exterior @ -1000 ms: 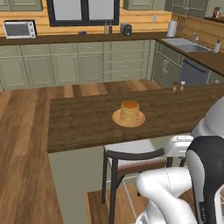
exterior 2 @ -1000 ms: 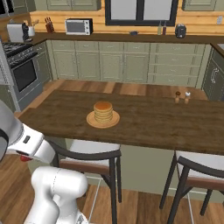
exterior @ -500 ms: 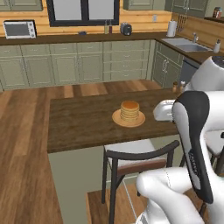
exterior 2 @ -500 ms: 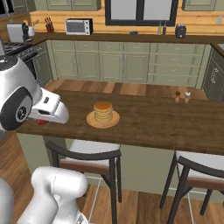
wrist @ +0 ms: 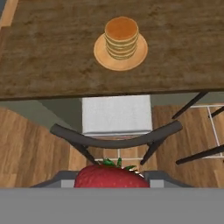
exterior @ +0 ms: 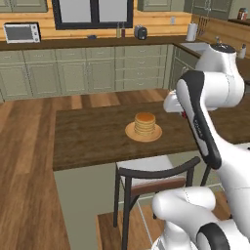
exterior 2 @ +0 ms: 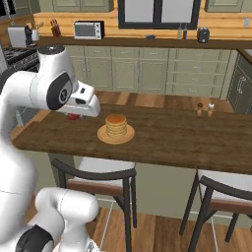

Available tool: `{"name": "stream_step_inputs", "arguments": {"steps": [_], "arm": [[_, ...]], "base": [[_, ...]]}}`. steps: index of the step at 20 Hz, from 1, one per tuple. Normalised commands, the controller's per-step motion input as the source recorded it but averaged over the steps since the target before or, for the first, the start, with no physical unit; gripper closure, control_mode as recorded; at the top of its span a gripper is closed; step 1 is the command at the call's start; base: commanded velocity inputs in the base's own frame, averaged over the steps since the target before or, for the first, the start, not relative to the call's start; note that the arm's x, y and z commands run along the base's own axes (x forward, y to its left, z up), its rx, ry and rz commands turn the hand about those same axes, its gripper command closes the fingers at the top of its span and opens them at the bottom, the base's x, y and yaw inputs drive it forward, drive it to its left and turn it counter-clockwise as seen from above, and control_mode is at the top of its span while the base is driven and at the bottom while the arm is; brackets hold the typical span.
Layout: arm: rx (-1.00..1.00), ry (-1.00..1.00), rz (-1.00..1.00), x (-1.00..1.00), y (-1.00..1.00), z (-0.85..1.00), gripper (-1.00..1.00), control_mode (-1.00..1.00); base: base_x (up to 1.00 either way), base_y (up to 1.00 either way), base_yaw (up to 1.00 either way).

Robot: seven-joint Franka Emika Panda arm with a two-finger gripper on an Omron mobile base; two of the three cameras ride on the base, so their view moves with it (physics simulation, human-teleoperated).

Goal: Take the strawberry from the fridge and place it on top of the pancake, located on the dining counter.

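You have the strawberry (wrist: pixel 112 176) clamped in the gripper (wrist: pixel 112 180); in the hand view it sits at the bottom centre of the frame, red with green leaves on top, a dark finger (wrist: pixel 61 179) at each side of it. In the right base view a bit of red (exterior 2: pixel 74 116) shows under the white hand at left centre, just left of the pancake (exterior 2: pixel 116 125).

The pancake stands on its tan plate (exterior: pixel 132 132) on the bench (exterior: pixel 88 141), near the middle of the left base view. In the hand view the stack (wrist: pixel 121 37) lies at the upper centre, well apart from the strawberry, and the bench (wrist: pixel 52 57) runs across the top of the frame.

Below the bench edge in the hand view you see a stool (wrist: pixel 116 118) with a pale seat and a dark curved back, between the strawberry and the plate (wrist: pixel 101 56). A second stool (exterior 2: pixel 221 197) stands at the lower right of the right base view.

Two small shakers (exterior 2: pixel 204 109) stand on the bench at the right of the right base view, well apart from the pancake. A microwave (exterior: pixel 22 32) sits on the back counter at the upper left of the left base view.
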Motion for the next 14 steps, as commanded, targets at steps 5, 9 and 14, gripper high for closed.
{"name": "stream_step_inputs", "arguments": {"steps": [5,9,14], "arm": [[-0.04,0.13,0.0,1.0,-0.01,-0.34,1.0,-1.0],[0.0,0.03,0.04,1.0,0.01,-0.17,1.0,-1.0],[-0.01,-0.01,0.06,1.0,0.0,-0.45,1.0,-1.0]], "base": [[0.0,0.0,0.0],[0.0,0.0,0.0],[0.0,0.0,0.0]]}}
